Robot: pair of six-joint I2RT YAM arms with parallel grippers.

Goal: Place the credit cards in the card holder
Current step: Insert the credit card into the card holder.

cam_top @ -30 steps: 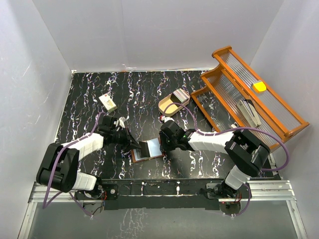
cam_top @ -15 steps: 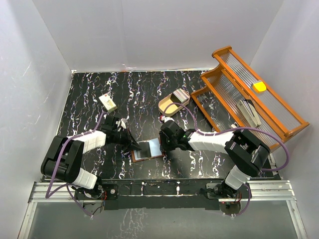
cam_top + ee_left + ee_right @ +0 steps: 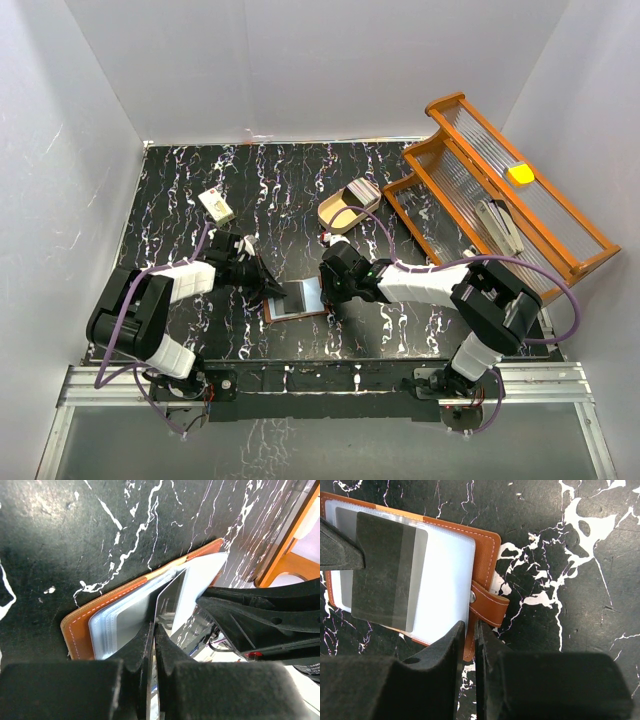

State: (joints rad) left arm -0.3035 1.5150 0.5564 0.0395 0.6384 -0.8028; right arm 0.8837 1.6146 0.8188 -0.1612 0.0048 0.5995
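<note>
The brown leather card holder (image 3: 297,300) lies open on the black marbled table, with pale clear sleeves showing. My left gripper (image 3: 271,288) is shut on one dark credit card (image 3: 169,604), whose far end lies in the holder's sleeves (image 3: 120,622). In the right wrist view the dark card (image 3: 385,570) lies partly under a clear sleeve, and the left finger (image 3: 335,550) is at its left edge. My right gripper (image 3: 472,627) is part open around the holder's right edge (image 3: 485,565), just below the snap strap (image 3: 490,607). In the top view it (image 3: 328,292) is at the holder's right side.
A beige oval tray (image 3: 338,212) with greyish cards in it stands behind the holder. A small cream block (image 3: 216,205) lies at the back left. An orange wooden rack (image 3: 470,150) with a yellow piece (image 3: 520,173) stands at the right.
My left gripper has moved right towards the holder with the card, and the card now lies lower and further over the sleeves. The right gripper and the holder have stayed put.
</note>
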